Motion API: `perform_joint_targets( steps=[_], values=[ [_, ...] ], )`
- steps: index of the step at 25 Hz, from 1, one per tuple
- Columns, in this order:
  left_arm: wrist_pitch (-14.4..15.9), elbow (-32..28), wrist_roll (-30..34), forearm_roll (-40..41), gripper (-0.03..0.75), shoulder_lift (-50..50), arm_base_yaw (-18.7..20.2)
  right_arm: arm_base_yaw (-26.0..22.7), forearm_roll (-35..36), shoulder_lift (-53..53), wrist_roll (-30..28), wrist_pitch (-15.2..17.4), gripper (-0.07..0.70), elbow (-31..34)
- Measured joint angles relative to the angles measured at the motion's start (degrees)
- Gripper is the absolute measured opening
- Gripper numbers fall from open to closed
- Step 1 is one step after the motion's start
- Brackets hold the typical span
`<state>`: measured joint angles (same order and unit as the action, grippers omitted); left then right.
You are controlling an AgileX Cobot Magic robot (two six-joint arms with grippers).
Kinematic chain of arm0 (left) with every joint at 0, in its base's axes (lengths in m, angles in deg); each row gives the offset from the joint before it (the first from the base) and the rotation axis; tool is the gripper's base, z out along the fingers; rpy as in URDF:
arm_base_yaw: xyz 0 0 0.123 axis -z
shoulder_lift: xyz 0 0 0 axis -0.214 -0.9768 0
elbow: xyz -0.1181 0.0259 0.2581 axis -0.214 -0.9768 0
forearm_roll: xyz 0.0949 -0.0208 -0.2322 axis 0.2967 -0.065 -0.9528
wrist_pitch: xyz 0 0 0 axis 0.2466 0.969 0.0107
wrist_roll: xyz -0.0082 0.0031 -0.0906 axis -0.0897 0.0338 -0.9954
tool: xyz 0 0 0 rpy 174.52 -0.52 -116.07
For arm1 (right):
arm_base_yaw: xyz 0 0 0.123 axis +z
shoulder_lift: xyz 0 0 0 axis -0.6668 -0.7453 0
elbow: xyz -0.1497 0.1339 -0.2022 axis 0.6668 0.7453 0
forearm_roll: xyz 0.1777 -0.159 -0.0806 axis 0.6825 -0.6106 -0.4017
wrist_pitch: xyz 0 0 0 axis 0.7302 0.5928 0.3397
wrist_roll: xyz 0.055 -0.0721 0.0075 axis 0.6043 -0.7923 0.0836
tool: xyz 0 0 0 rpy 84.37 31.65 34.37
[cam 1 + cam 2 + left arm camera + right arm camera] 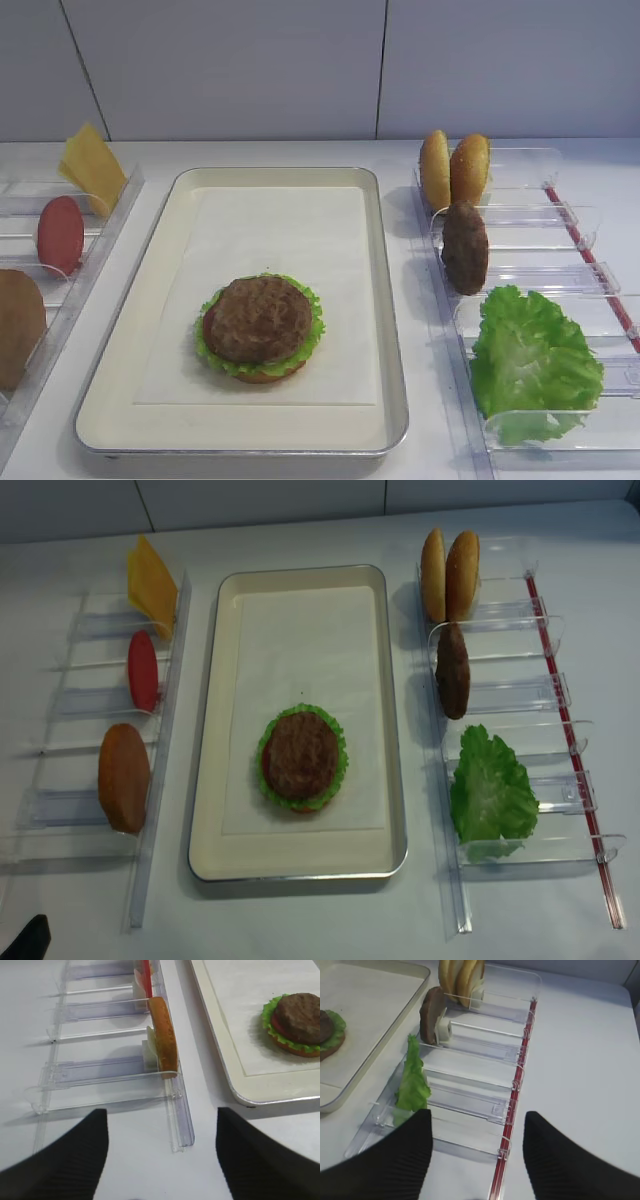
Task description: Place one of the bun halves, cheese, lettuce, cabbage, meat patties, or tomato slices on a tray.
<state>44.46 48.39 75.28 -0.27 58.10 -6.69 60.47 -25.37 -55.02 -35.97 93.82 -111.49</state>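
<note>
My right pincer point(477, 1152) hangs wide open with nothing between its fingers, hovering over the near end of the clear rack point(485, 1065) on the right of the white worktop point(420, 440). My left pincer point(162, 1152) is likewise spread apart and empty, above the near end of the left rack point(100, 1067).

The tray point(390, 330) sits at the centre of the worktop, lined with white paper point(290, 250). On the paper, toward six o'clock, a stack stands: a bun half point(262, 375) at the bottom, lettuce point(310, 335) frilling out around it, a tomato slice point(208, 322) peeping at nine o'clock, and a meat patty point(260, 318) on top.

At three o'clock of the tray, the right rack holds two bun halves point(454, 170) standing on edge at the far end, a second patty point(465, 248) upright just behind them toward me, and a large lettuce leaf point(530, 360) nearest me.

At nine o'clock, the left rack carries a cheese slice point(92, 165) at the far end, a red tomato slice point(61, 234) in the middle, and an orange-brown patty point(18, 325) nearest me, all leaning on edge.
</note>
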Motion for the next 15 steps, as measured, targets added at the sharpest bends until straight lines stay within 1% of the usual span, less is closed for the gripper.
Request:
perform_joint_targets(
  steps=[4, 15],
  values=[
    [0.0, 0.0, 0.0, 0.0, 0.422, 0.0, 0.0, 0.0, 0.05, 2.93, -0.25, -0.73, 0.431, 1.12],
    [0.0, 0.0, 0.0, 0.11, 0.422, 0.0, 0.0, 0.0, 0.94, 2.97, -1.82, -0.73, 0.431, 1.48]
  ],
)
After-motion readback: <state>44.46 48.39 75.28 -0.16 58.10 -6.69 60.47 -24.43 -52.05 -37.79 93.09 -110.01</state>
